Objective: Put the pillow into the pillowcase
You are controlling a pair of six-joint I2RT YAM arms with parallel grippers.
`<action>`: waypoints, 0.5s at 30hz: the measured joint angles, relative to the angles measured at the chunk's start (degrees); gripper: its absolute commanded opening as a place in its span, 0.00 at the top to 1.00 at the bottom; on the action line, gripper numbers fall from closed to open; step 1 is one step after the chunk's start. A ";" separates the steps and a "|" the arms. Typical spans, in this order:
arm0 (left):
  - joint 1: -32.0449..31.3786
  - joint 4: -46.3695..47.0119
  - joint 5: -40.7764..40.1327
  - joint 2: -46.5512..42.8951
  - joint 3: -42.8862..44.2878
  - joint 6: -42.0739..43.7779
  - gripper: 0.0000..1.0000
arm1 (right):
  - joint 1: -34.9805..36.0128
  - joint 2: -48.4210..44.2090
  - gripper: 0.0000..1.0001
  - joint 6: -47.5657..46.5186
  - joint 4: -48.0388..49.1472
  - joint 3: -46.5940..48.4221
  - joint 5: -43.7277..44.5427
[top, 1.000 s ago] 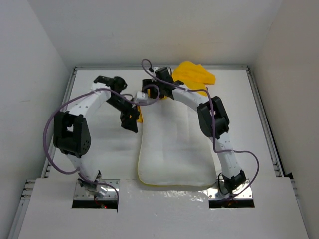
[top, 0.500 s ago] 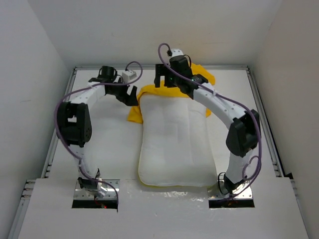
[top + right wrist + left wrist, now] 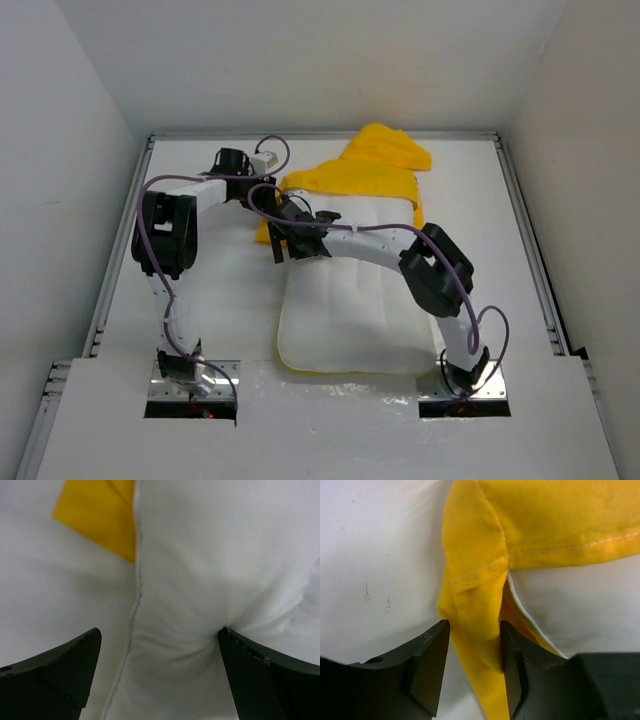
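Note:
The white pillow (image 3: pixel 350 300) lies lengthwise in the middle of the table. Its far end sits under the bunched yellow pillowcase (image 3: pixel 370 165). My left gripper (image 3: pixel 272 218) is at the pillowcase's left corner. In the left wrist view its jaws (image 3: pixel 474 625) are open, straddling a hanging yellow fold (image 3: pixel 480 625). The fold touches the right finger (image 3: pixel 520 665), with a gap on the left side. My right gripper (image 3: pixel 282 250) is open wide over the pillow's left edge (image 3: pixel 215 555). Its right finger (image 3: pixel 260 675) presses into the pillow.
White walls enclose the white table (image 3: pixel 200 290) on three sides, with rails along its left and right edges. The two grippers are close together near the pillow's far left corner. A yellow corner (image 3: pixel 105 515) lies flat on the table beside the pillow.
My left gripper came in to the pillowcase's left corner and its jaws narrowed around the fold. My right arm swung from the pillow's far end to its left edge, jaws opened wide.

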 measured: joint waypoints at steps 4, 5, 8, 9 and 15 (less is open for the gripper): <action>-0.15 1.09 -0.28 0.17 -1.18 -0.57 0.64 | -0.81 3.37 0.07 3.48 -1.68 2.89 3.69; -0.20 1.66 -0.04 0.44 -1.18 -0.87 0.78 | -1.03 3.48 0.25 4.24 -1.88 3.37 4.33; -0.26 2.29 0.92 1.49 -1.11 -2.05 1.00 | -2.14 3.80 0.71 6.47 -2.67 3.93 5.44; -0.31 2.62 1.62 1.90 -1.09 -2.34 1.00 | -3.04 4.15 0.94 7.69 -3.10 3.93 5.40; -0.42 4.44 6.38 1.38 -3.34 -2.27 1.00 | -6.86 4.46 1.00 9.49 -0.24 3.26 2.62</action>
